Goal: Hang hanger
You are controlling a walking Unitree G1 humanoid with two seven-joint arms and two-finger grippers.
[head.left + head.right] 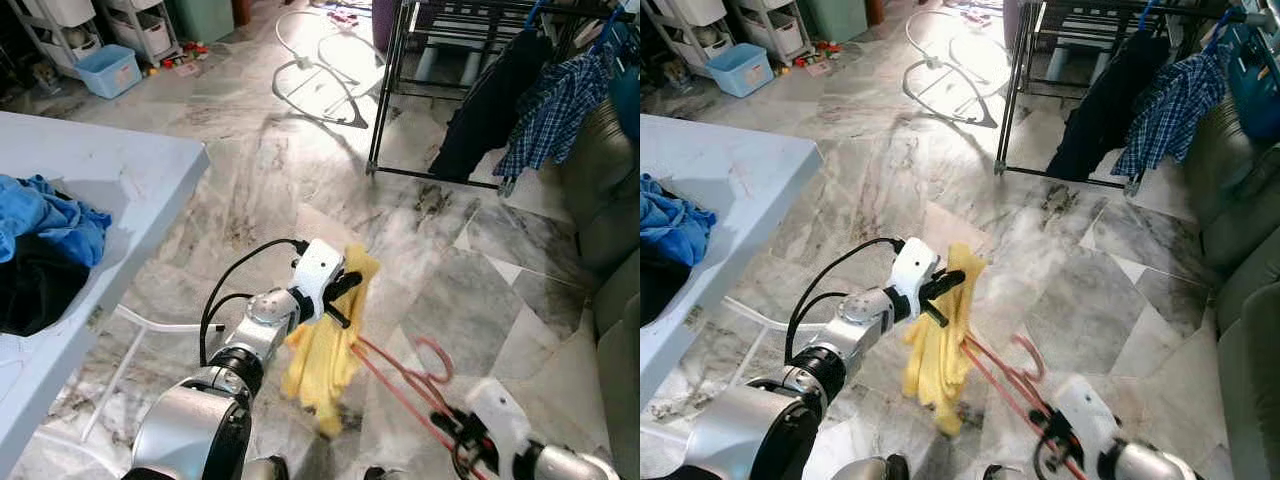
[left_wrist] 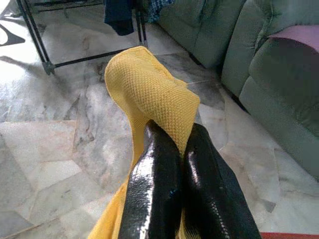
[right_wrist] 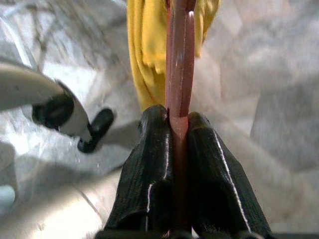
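Right now the left hand [image 1: 343, 300] pinches the yellow cloth [image 1: 325, 360], which hangs low over the marble floor [image 1: 480, 300]. Beside it, the right hand [image 3: 174, 124] is clamped on the red hanger [image 1: 405, 375], well short of the drying rack [image 1: 470, 90].

Bright daylight glares off marble floor [image 1: 300, 160] (wrist views softly blurred).

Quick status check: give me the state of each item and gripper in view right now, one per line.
left gripper: jaws shut on the yellow garment, held above the floor.
yellow garment: hanging limp from the left gripper.
red hanger: tilted, not yet hung.
right gripper: jaws shut on the red hanger.
drying rack: standing, with a dark garment and plaid shirt hung on it.
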